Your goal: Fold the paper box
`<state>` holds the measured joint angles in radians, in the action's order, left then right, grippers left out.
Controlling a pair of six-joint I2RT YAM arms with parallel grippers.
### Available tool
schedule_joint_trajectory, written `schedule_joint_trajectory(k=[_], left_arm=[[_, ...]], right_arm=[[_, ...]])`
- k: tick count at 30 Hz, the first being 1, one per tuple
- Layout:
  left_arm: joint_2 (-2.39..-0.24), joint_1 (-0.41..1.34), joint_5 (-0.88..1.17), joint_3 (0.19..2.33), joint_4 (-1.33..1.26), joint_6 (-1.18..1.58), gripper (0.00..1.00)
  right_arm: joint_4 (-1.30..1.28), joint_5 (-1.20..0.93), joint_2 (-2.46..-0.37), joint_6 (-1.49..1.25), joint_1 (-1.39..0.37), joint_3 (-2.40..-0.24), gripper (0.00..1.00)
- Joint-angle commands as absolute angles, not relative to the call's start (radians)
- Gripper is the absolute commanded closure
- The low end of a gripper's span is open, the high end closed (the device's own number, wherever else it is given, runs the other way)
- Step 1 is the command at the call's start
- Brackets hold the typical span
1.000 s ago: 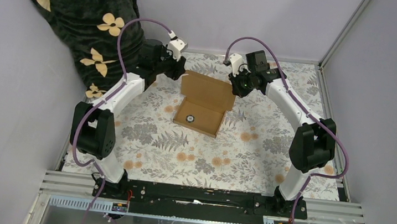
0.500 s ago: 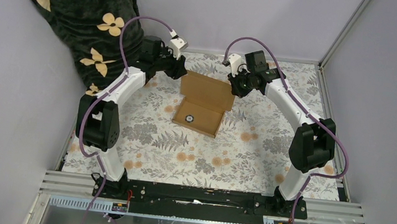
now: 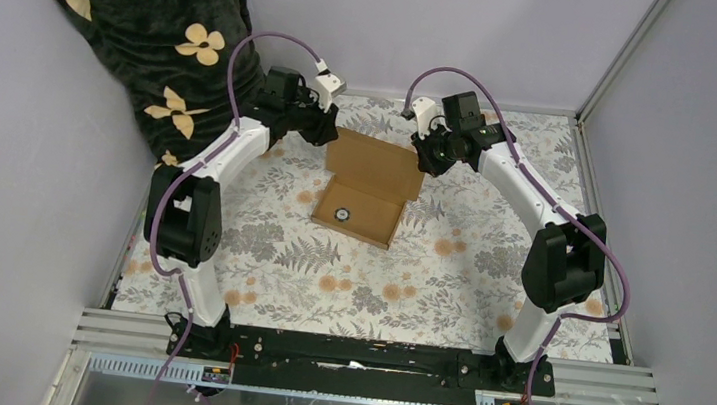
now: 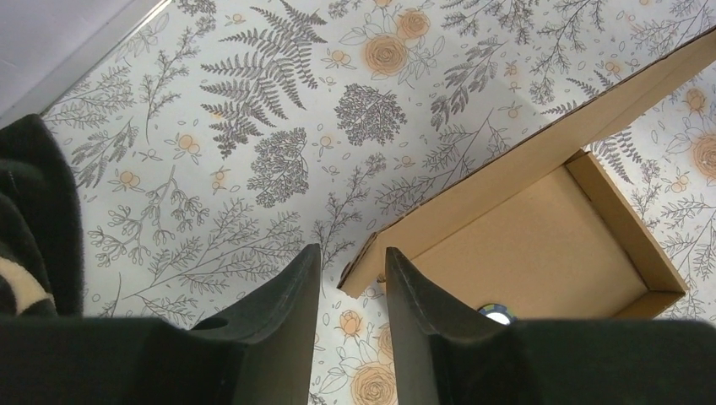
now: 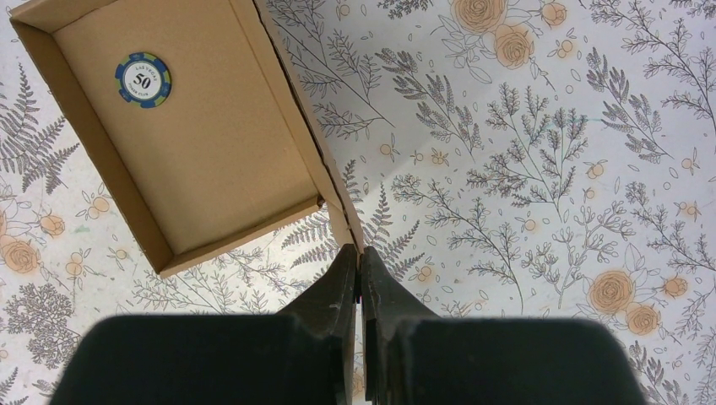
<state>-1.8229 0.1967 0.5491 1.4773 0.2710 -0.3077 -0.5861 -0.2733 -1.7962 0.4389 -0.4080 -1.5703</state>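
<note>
The paper box (image 3: 364, 189) is a shallow brown cardboard tray with its lid (image 3: 377, 161) raised at the far side. A blue-and-white chip (image 5: 143, 80) lies in the tray. My right gripper (image 5: 360, 250) is shut on the thin side flap (image 5: 348, 226) at the lid's right end; from above it sits at that corner (image 3: 427, 157). At the lid's left end is my left gripper (image 3: 327, 129). In its wrist view it (image 4: 350, 253) is open, with the lid's left corner (image 4: 365, 268) in the gap between its two fingers.
A flowered cloth (image 3: 326, 280) covers the table. A dark garment with yellow flowers (image 3: 143, 9) hangs over the far left corner, close behind the left arm. Grey walls and a metal post (image 3: 615, 69) stand round the table.
The left arm has kept its gripper by the lid's left corner, and its jaws have narrowed. The right gripper and the box have stayed put.
</note>
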Motion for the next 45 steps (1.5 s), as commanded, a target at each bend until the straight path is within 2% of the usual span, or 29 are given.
schedule_joint_trajectory(k=[1, 45], left_arm=[[-1.834, 0.205, 0.53, 1.521, 0.3, -0.331, 0.61], [-1.843, 0.218, 0.517, 1.528, 0.304, -0.322, 0.79]], right_arm=[[-0.639, -0.26, -1.816, 0.447, -0.428, -1.571, 1.0], [-0.639, -0.245, -1.825, 0.445, -0.444, -1.575, 1.0]])
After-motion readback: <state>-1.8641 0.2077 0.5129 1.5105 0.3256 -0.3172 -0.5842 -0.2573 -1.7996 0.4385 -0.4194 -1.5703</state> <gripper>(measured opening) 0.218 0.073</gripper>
